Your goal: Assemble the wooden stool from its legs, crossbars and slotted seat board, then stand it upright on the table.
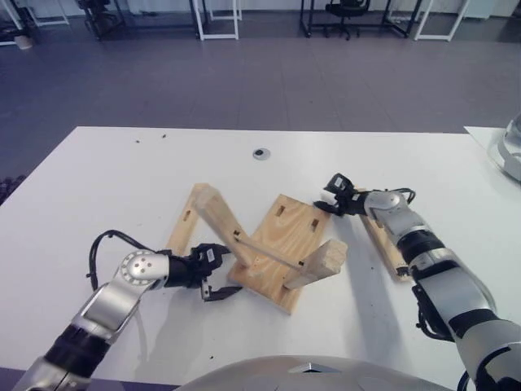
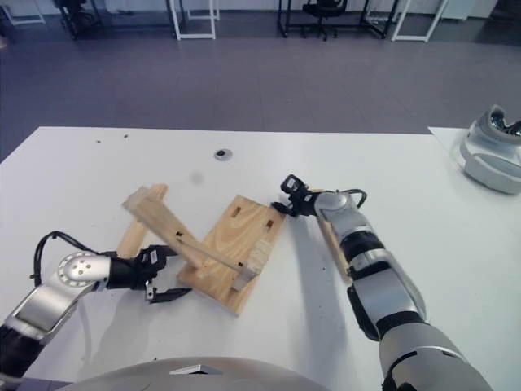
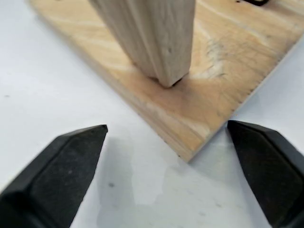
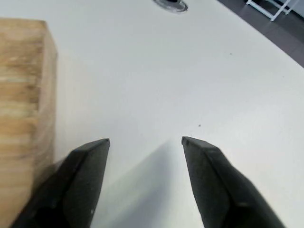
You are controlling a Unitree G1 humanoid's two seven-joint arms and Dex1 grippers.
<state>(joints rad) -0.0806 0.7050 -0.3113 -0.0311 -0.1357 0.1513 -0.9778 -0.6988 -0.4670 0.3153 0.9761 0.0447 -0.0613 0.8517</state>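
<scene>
The slotted seat board (image 1: 281, 224) lies flat mid-table. Two legs stand in it, one at its left (image 1: 213, 208) and one at its near right (image 1: 319, 262), joined by a thin crossbar (image 1: 269, 254). My left gripper (image 1: 221, 275) is open at the board's near-left corner; in the left wrist view its fingers (image 3: 71, 156) flank that corner (image 3: 190, 142). My right gripper (image 1: 330, 195) is open with nothing between its fingers, at the board's far-right corner, with the wood edge (image 4: 23, 95) beside it. A loose leg (image 1: 384, 244) lies partly under the right forearm. Another wooden piece (image 1: 177, 232) lies left of the board.
A round grommet (image 1: 260, 153) sits in the table's far middle. A white headset (image 2: 492, 151) rests on a neighbouring table at the right. Bare white tabletop stretches along the far side and left. Desks and chairs stand in the room behind.
</scene>
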